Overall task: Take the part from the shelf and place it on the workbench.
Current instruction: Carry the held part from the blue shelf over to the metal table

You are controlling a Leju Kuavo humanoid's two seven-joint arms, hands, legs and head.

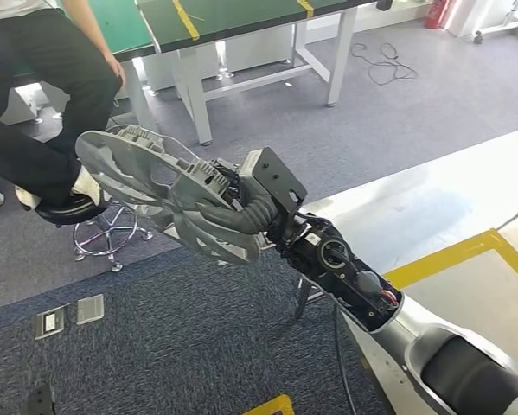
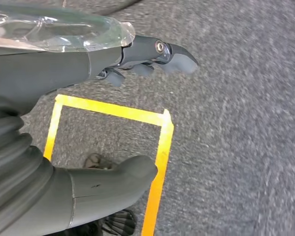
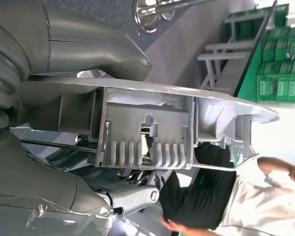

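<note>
Right hand (image 1: 252, 216) grips grey part (image 1: 145, 177) — above carpet (image 1: 177, 346); left hand (image 2: 101, 118) empty.

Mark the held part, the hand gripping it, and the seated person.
grey part (image 1: 135, 169), head view, on its ribbed disc face.
right hand (image 1: 243, 216), head view, on the dark fingers.
person (image 1: 41, 78), head view, on the dark trouser leg.

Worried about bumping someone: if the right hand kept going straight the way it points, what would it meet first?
Probably the seated person on the stool: the right hand and its grey part point that way, though depth is unclear.
</note>
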